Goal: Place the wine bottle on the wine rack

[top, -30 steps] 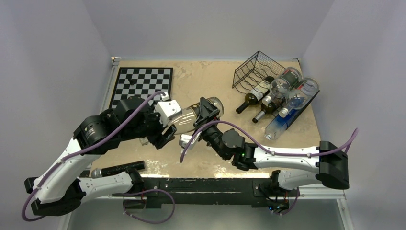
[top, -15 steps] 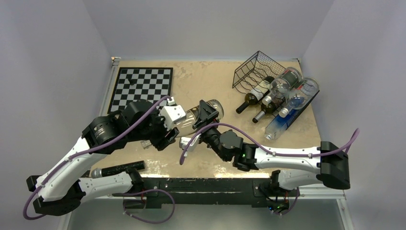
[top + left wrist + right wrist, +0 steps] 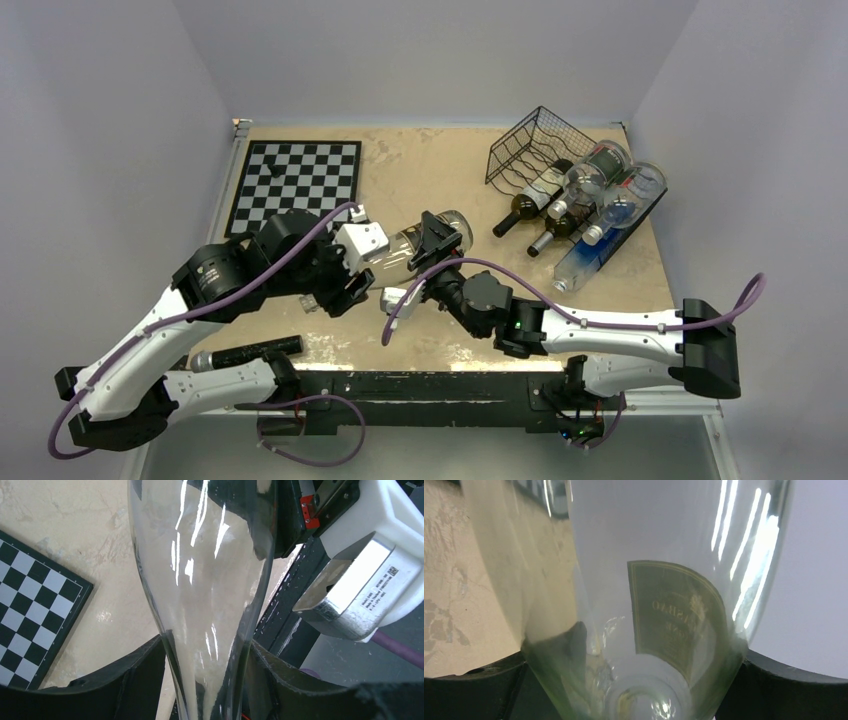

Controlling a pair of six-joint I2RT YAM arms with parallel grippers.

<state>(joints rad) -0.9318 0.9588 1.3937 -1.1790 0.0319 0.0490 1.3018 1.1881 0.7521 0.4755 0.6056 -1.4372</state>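
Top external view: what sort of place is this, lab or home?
Likely a lab test cell: bare grey walls box in one table, with staged props, a chessboard and a wine rack.

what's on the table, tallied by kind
wine rack: 1
bottles: 6 (5 at the wine rack, 1 near the middle)
chessboard: 1
chess piece: 1
dark rod at the near edge: 1
total: 10

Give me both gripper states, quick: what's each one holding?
Left gripper: jaws closed on the narrow end of the clear wine bottle.
Right gripper: jaws closed on the same bottle's wide body.
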